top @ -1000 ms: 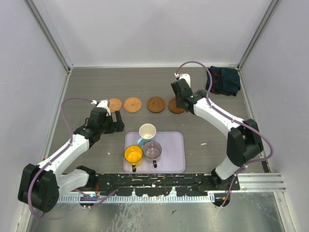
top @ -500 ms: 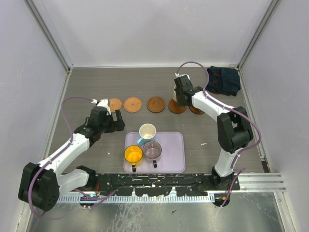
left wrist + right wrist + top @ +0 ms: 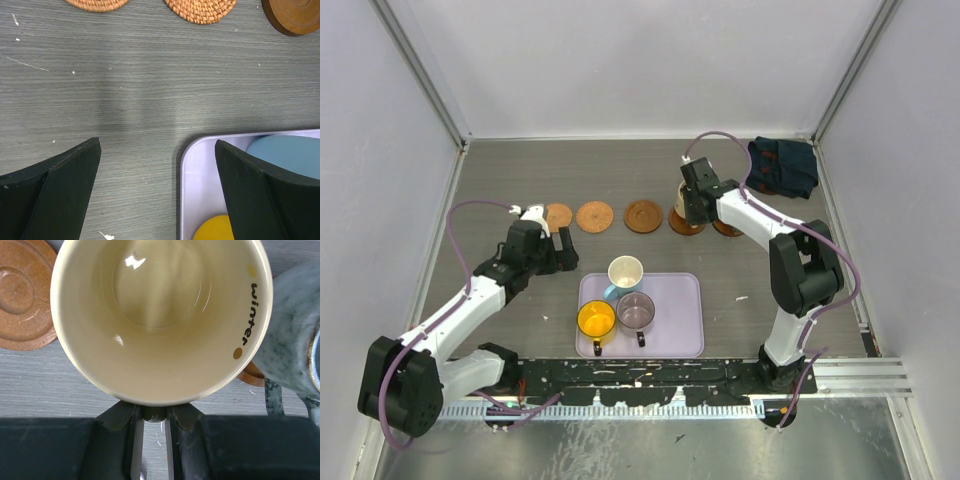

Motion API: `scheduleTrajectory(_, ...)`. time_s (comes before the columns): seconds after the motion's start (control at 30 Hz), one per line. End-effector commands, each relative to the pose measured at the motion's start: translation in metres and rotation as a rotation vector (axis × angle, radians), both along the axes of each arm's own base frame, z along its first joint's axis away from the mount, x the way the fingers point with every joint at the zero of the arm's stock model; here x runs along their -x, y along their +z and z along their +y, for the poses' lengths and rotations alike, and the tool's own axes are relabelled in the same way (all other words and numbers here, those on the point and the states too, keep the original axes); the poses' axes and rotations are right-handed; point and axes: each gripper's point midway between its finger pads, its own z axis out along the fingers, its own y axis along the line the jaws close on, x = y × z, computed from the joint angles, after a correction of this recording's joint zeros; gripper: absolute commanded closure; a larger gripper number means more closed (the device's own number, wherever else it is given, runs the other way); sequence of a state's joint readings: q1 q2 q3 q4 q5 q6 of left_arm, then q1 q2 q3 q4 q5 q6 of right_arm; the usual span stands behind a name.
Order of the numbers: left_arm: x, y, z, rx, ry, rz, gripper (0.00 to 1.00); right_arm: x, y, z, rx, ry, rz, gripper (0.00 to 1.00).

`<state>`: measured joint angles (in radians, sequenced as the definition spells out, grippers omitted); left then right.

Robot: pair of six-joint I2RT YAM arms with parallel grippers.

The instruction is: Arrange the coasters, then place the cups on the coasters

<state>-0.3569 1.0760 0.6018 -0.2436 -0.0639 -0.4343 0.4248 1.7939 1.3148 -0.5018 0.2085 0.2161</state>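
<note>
Top view: coasters (image 3: 594, 215) lined up, right gripper (image 3: 154, 416) pinching the cream cup (image 3: 160, 315), left gripper (image 3: 157, 147) spread, three cups (image 3: 596, 318) waiting on the tray (image 3: 680, 300).

A robotics lab test cell is shown, not a lived-in room. A grey wood-grain table (image 3: 620, 170) is boxed in by plain pale panels (image 3: 620, 60) held in aluminium posts (image 3: 420, 70). Two white-and-black arms, left (image 3: 470, 300) and right (image 3: 760, 230), are bolted to a metal rail (image 3: 860, 372) at the near edge, and purple cables (image 3: 725, 130) are looped along them. Household things are set out on the table: cups (image 3: 625, 272) on a lilac tray (image 3: 690, 335), and coasters (image 3: 594, 216) in a row.
</note>
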Motion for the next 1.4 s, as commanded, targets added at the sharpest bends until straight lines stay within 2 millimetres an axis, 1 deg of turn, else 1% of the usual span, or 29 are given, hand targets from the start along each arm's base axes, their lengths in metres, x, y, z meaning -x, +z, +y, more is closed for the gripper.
scheduleTrajectory(0.0,-0.015,0.025,-0.004,0.036,0.012,-0.079,0.02,-0.008,0.026,0.010,-0.074,0.000,-0.077,0.99)
scheduleTrajectory(0.23,-0.015,0.024,-0.004,0.037,0.013,-0.078,0.02,-0.003,0.019,0.010,-0.081,0.001,-0.053,0.99)
scheduleTrajectory(0.43,-0.015,0.024,-0.004,0.037,0.013,-0.079,0.02,-0.004,0.016,0.012,-0.082,-0.001,-0.045,0.99)
scheduleTrajectory(0.93,-0.015,0.022,-0.004,0.036,0.012,-0.075,0.02,0.002,0.014,0.008,-0.067,-0.035,-0.012,0.99)
scheduleTrajectory(1.0,-0.015,0.022,-0.004,0.035,0.013,-0.073,0.02,0.002,0.014,0.008,-0.066,-0.036,-0.010,0.96)
scheduleTrajectory(1.2,-0.015,0.022,-0.004,0.035,0.012,-0.075,0.02,0.002,0.015,0.013,-0.065,-0.028,-0.010,0.74)
scheduleTrajectory(1.3,-0.016,0.022,-0.004,0.035,0.012,-0.076,0.02,0.002,0.015,0.014,-0.057,-0.026,-0.012,0.69)
scheduleTrajectory(1.37,-0.016,0.021,-0.004,0.034,0.012,-0.073,0.02,0.002,0.015,0.015,-0.051,-0.025,-0.013,0.62)
